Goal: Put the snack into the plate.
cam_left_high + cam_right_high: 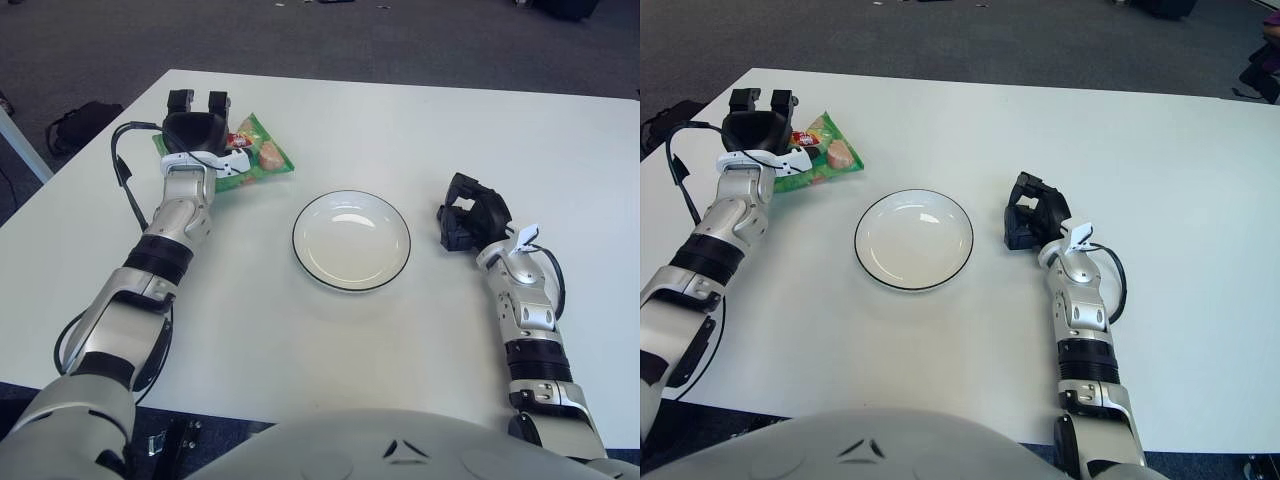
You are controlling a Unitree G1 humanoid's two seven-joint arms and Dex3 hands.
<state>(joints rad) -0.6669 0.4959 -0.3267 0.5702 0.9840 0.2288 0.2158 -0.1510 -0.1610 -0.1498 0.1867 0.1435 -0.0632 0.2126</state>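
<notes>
Barely begun: the snack bag (252, 158) lies on the bench (420, 130), the plate (351, 240) bare. Left robot hand (196, 128) sits over the bag's edge, fingers spread, gripping nothing; right robot hand (470, 214) waits curled beside the plate.

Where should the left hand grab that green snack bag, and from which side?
Judging by its pose, the snack bag lies flat, so pinch its left edge from above, where the left hand sits with fingers spread. Its right part lies free toward the plate. The right hand shows right of the plate.

Bright even overhead light; soft shadows; faint glare on plate (350, 240); sharp focus.
</notes>
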